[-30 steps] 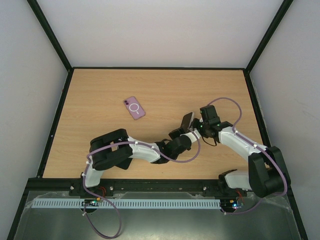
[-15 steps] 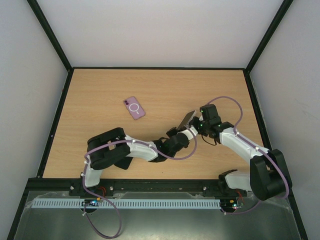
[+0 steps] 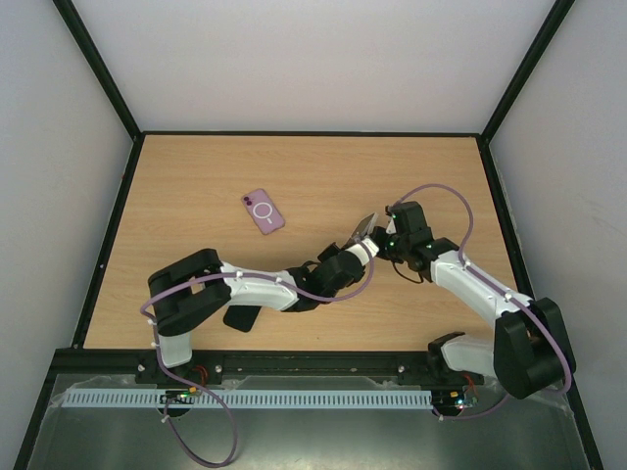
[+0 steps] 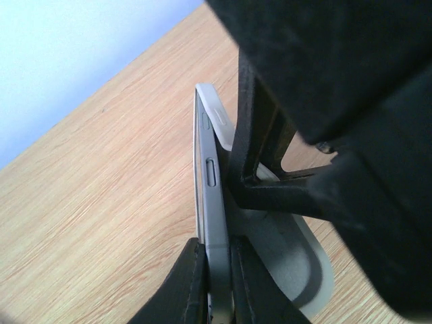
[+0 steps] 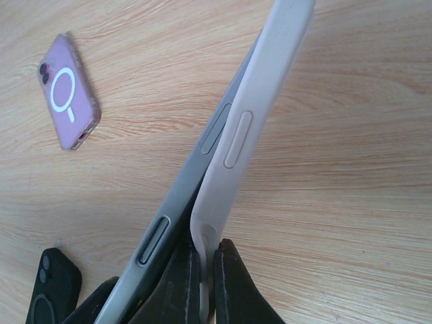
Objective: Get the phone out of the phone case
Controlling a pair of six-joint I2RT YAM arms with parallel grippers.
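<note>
Top external: arms tip to tip; left tool pinching phone, right tool pinching case.

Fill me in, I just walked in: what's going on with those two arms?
The two arms are pulling a phone out of its pale case above the middle of the table. The left arm has its jaws shut on the phone's edge, and the right arm has its jaws shut on the case's edge. One end of the phone has parted from the case; the other looks seated in it. A purple cased phone lies aside.
</note>
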